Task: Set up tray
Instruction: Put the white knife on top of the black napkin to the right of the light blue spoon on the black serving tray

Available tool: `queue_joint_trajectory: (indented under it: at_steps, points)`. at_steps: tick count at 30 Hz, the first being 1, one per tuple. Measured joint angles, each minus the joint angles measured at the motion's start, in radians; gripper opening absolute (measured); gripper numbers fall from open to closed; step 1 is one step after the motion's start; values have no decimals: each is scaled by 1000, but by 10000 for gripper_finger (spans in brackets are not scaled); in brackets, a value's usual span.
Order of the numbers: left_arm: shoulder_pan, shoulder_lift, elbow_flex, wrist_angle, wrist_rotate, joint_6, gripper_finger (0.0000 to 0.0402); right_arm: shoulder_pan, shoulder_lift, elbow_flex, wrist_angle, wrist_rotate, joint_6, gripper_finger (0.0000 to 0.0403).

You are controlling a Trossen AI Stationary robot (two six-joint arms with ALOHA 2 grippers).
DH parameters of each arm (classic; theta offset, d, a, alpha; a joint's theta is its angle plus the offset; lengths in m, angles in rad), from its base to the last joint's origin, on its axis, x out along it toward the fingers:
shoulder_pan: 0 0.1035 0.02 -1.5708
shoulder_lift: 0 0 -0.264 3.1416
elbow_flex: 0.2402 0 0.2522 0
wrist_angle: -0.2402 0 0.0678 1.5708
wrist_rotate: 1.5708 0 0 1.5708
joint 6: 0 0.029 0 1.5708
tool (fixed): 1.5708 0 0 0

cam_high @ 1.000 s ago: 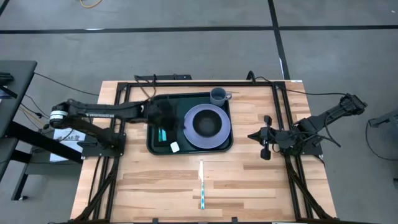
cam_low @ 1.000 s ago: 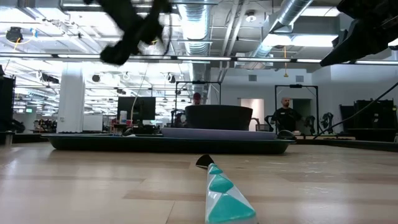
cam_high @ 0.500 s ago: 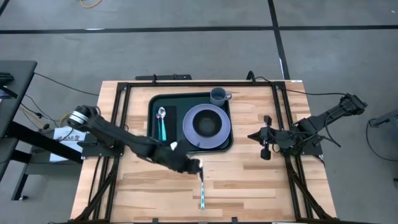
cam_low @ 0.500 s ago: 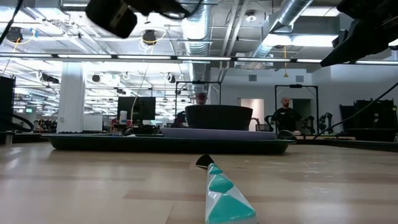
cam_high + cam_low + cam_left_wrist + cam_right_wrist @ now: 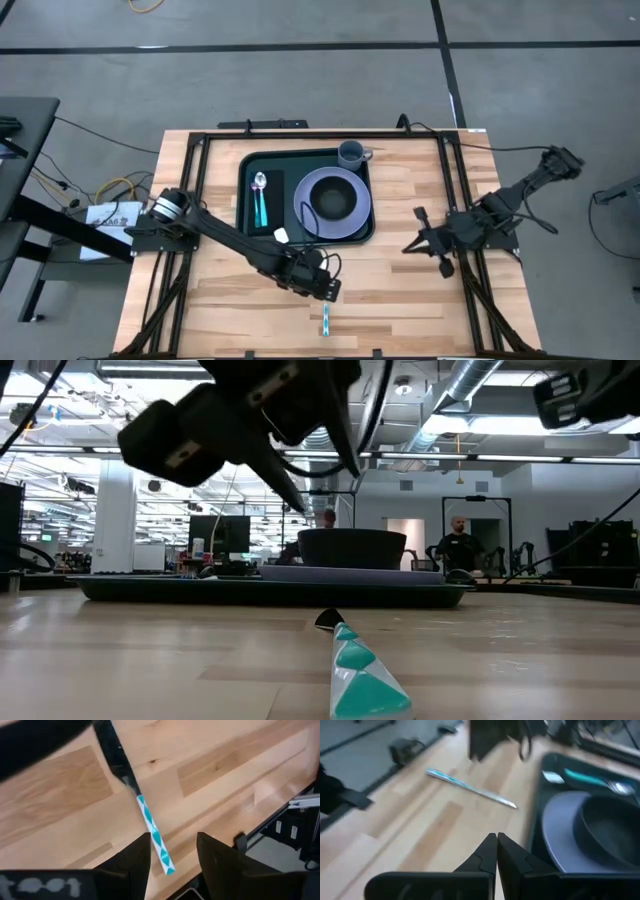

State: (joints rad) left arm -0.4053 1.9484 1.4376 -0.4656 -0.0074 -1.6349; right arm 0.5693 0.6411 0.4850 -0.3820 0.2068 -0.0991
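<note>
Left gripper (image 5: 325, 287): positioned low over the bare tabletop (image 5: 400, 300), forward of the tray (image 5: 244, 228) and well apart from it. Jaws spread, pinching nothing; fingers (image 5: 135, 862) seen parted in the left wrist view. Knife (image 5: 142, 810) with teal-and-white patterned handle lying flat on the wood directly ahead of the jaws, handle end reaching into the gap between them, blade end pointing away. No contact with the knife visible. Same gripper (image 5: 300, 450) hanging above the knife (image 5: 365, 675) in the low view.

Right gripper (image 5: 425, 240): held off to the side of the tray, above bare wood, near the tabletop's edge rail. Jaws pressed together, pinching nothing; fingertips (image 5: 496, 847) touching in the right wrist view.

Tray: dark green, flat on the tabletop, between the two arms' bases and toward the far edge. Contents: purple plate (image 5: 330, 200) carrying a dark bowl (image 5: 332, 197); teal-handled spoon (image 5: 260, 200) on a black napkin (image 5: 270, 205) beside the plate; grey-blue mug (image 5: 351, 154) in the corner beyond the plate.
</note>
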Motion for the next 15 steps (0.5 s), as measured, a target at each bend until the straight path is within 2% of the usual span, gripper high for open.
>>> queue_joint_trajectory:
  at_steps: [5,8,15]
  points:
    - [0,3,0,-90,-7,-27,146,48,0,0,92,-9,8,5]
    - [0,3,-1,-151,-5,-31,146,68,0,0,92,-11,98,5]
    - [0,19,-1,-114,-2,-45,146,95,15,0,53,-22,152,5]
